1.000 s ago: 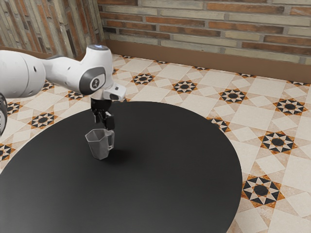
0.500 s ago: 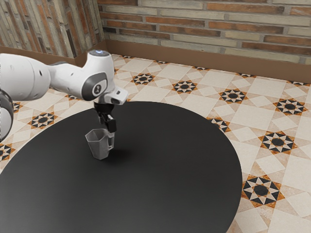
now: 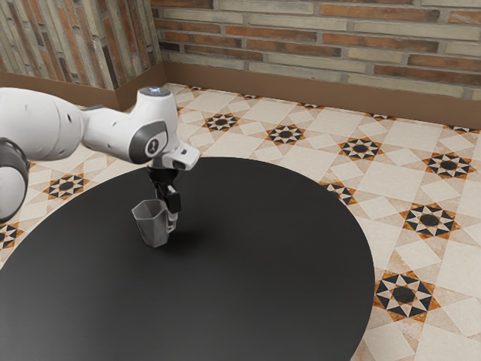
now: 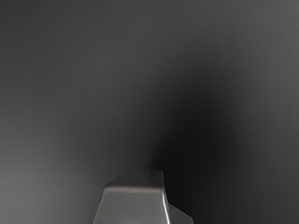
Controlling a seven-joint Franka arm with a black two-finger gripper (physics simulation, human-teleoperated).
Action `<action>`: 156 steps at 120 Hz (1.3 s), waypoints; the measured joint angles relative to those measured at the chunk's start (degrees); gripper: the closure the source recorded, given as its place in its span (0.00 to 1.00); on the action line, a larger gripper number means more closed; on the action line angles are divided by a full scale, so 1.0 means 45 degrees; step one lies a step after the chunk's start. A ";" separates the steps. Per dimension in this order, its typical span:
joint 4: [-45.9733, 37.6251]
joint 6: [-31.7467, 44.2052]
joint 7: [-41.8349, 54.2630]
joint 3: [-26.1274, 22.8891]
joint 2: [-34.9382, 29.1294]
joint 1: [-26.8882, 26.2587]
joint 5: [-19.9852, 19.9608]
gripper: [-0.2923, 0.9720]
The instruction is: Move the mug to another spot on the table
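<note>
**Q:** Where's the mug?

**A:** The mug [image 3: 154, 224] stands upright on the surface [image 3: 255, 271], right beside my pincer [image 3: 172, 204]. In the wrist view its grey faceted body [image 4: 135, 198] sits right beside the hand, with bare dark surface stretching out beyond it.

**Q:** Why is the pincer at one side and not the middle?

**A:** I'd say it's because the handle is easier to pinch than the whole cup. The pincer is down at the side that carries the handle [image 3: 173, 219]. The tips could close on the handle, clamping it between them.

**Q:** So are you holding it?

**A:** I can't tell. From the side camera the pincer is a small dark shape against a dark surface. It's down beside the mug at the handle, its tips below the top edge. I can't make out whether it's spread, pressed together or pinching.

**Q:** How far along is the job?

**A:** Early, in my judgement. The mug rests flat on the surface, so the lift hasn't begun.

**Q:** Where will it go?

**A:** Anywhere else on the surface will do. There's plenty of open room past the mug on the side away from my arm, and more towards the camera.

**Q:** Any risk?

**A:** A handle grip could let the mug tilt as it leaves the surface. I'd want a firm pinch, and I'd keep it low while I carry it.
</note>
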 joint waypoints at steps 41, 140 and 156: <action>-0.0080 0.0148 0.0140 0.0000 0.0185 0.0098 -0.0022 0.23; -0.0096 0.0226 0.0446 0.0020 0.0407 0.0188 0.0074 0.44; -0.0109 0.0288 0.0452 0.0022 0.0406 0.0172 0.0145 0.48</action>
